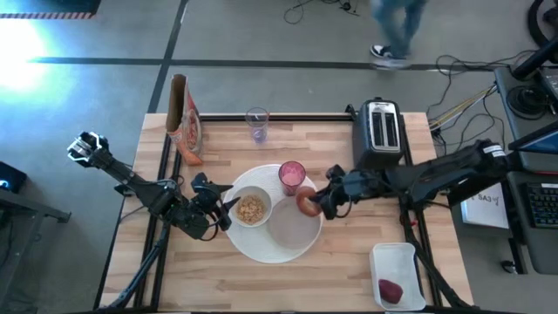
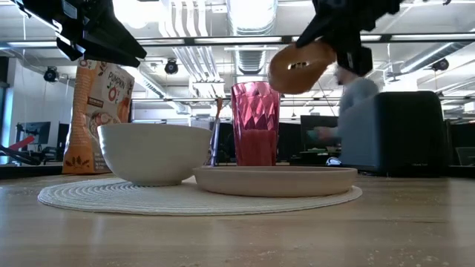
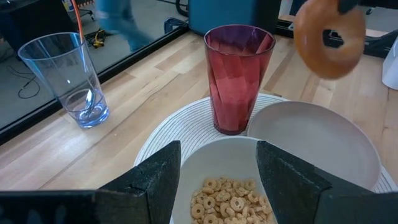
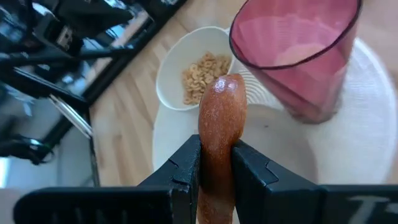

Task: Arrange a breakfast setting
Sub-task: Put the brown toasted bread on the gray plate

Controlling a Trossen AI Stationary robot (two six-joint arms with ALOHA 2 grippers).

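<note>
Right gripper (image 4: 216, 169) pinches the bread piece (image 4: 221, 124) edgewise above the plate (image 1: 292, 228).

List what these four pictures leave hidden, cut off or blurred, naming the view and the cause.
- Bagel: right wrist view shows it edge-on in the right gripper, hole unseen.
- Bowl contents: low view, wall hides them.
- Person: high view, cut off by the edge and blurred.
- Fruit in the tray: high view, too small to name.
- Left gripper: frames the bowl, contact unclear.
</note>
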